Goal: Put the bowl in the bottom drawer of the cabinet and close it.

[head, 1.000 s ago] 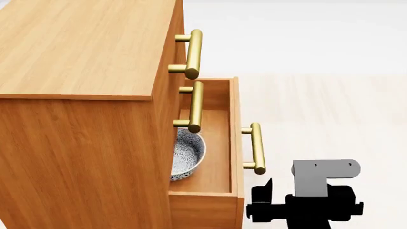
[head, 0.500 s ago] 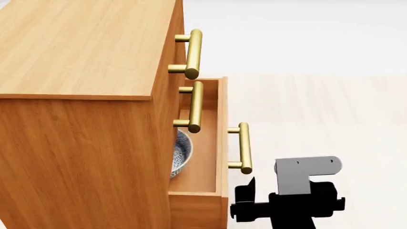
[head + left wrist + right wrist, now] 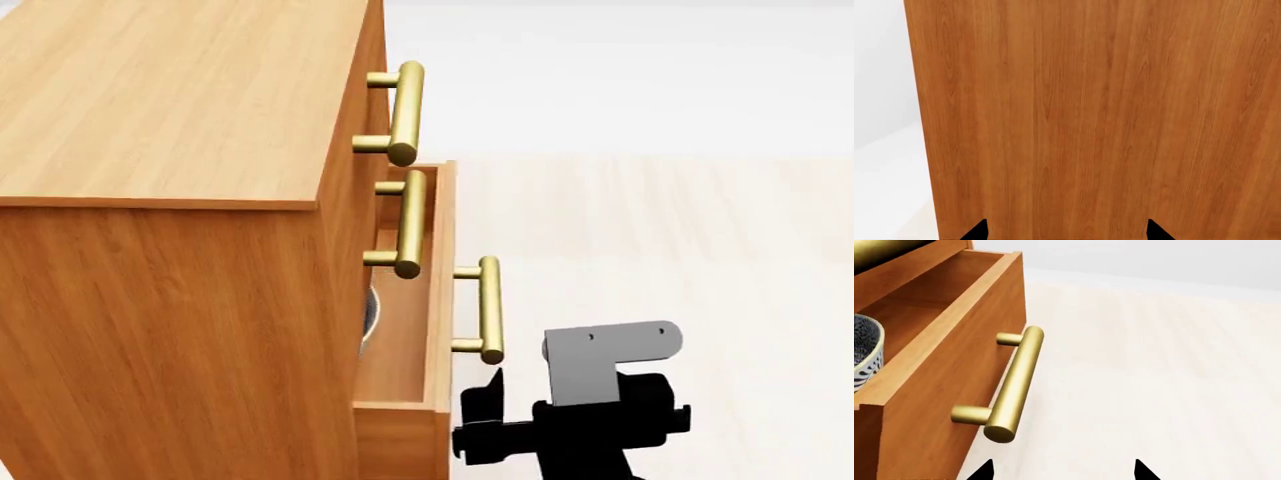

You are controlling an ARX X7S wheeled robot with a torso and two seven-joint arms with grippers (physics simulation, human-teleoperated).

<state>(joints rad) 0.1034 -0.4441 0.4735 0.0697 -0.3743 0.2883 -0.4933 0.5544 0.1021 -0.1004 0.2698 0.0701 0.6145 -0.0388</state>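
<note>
now the bottom drawer (image 3: 438, 290) stands out from the cabinet (image 3: 174, 250) far less than a second ago, its front panel having slid in toward the cabinet face, though a narrow gap remains. the right gripper (image 3: 487, 425) has followed it in and sits just beside the brass handle (image 3: 489, 308), near that handle's lower end; whether it touches cannot be told. its fingertips stand apart with nothing between them. the bowl (image 3: 866, 352) lies inside the drawer against its rear part, and the head view now shows only a thin sliver of its rim, where before much of its patterned inside showed. the left gripper (image 3: 1064, 232) faces the cabinet's plain side, tips spread, holding nothing.
</note>
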